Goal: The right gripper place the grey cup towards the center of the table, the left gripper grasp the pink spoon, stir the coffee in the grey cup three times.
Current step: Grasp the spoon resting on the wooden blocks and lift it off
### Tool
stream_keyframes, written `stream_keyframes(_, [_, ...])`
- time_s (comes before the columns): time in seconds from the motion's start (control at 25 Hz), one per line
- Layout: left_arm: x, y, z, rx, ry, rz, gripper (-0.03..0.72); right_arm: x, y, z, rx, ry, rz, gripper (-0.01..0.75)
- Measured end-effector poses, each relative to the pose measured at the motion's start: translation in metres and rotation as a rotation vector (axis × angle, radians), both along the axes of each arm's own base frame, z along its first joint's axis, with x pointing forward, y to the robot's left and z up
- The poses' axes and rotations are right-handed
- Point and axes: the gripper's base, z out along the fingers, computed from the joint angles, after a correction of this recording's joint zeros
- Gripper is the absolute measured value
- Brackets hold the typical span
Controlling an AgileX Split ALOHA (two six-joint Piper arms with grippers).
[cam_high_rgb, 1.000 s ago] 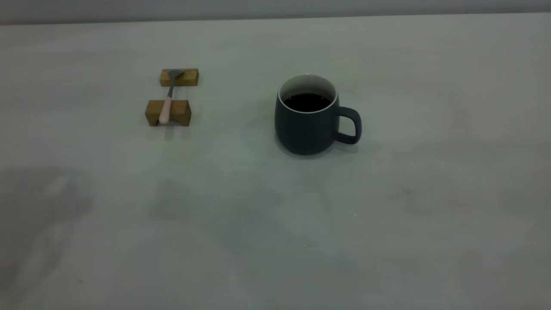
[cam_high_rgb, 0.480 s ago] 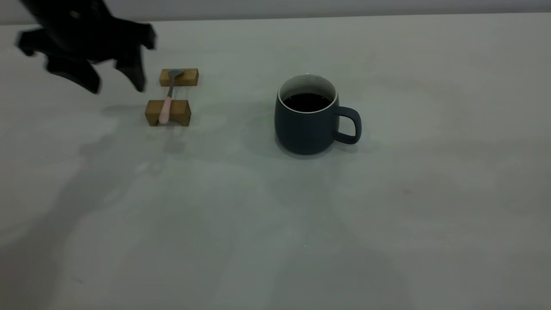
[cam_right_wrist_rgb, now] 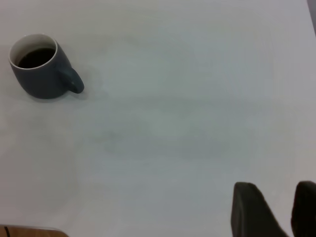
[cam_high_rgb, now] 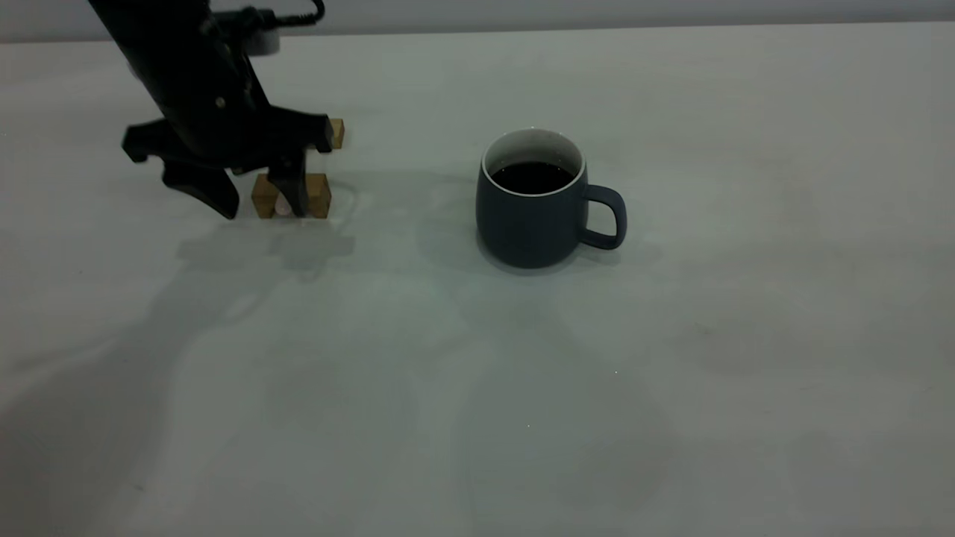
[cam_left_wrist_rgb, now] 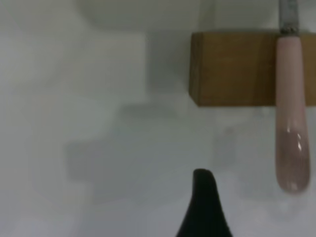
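Note:
The grey cup (cam_high_rgb: 533,212) stands upright near the middle of the table (cam_high_rgb: 671,373), handle to the right, with dark coffee (cam_high_rgb: 532,177) inside. The pink spoon (cam_left_wrist_rgb: 291,123) lies across two wooden blocks; only its handle end (cam_high_rgb: 282,208) shows in the exterior view. My left gripper (cam_high_rgb: 261,212) is open and low over the near block (cam_high_rgb: 321,195), one finger to the left of the block and the other in front of it. One fingertip (cam_left_wrist_rgb: 205,202) shows in the left wrist view, beside the handle. My right gripper (cam_right_wrist_rgb: 279,212) is partly open and empty, far from the cup (cam_right_wrist_rgb: 42,74).
The far wooden block (cam_high_rgb: 337,133) peeks out behind the left arm. A brown wooden edge (cam_right_wrist_rgb: 29,231) shows at a corner of the right wrist view. Bare table lies all around the cup.
The left arm came in from the upper left, then moved down and right until its open fingers reached the near block and spoon handle. Cup and spoon have not moved.

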Motion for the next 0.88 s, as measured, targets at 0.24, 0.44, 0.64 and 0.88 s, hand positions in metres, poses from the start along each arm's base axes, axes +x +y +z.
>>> stream_keyframes(0.24, [0.005,-0.006,-0.010,-0.008,-0.012,-0.005,0.501,0.000,0.000,0.000,0.000,0.000,0.000,0.238])
stream_keyframes(0.44, [0.008,-0.009,-0.008,-0.042,-0.025,0.033,0.254,0.000,0.000,0.000,0.000,0.000,0.000,0.238])
stream_keyframes(0.64, [0.008,-0.010,-0.007,-0.062,-0.003,0.067,0.169,0.000,0.000,0.000,0.000,0.000,0.000,0.238])
stream_keyframes(0.88, [0.019,-0.021,0.039,-0.139,0.071,0.174,0.169,0.000,0.000,0.000,0.000,0.000,0.000,0.238])
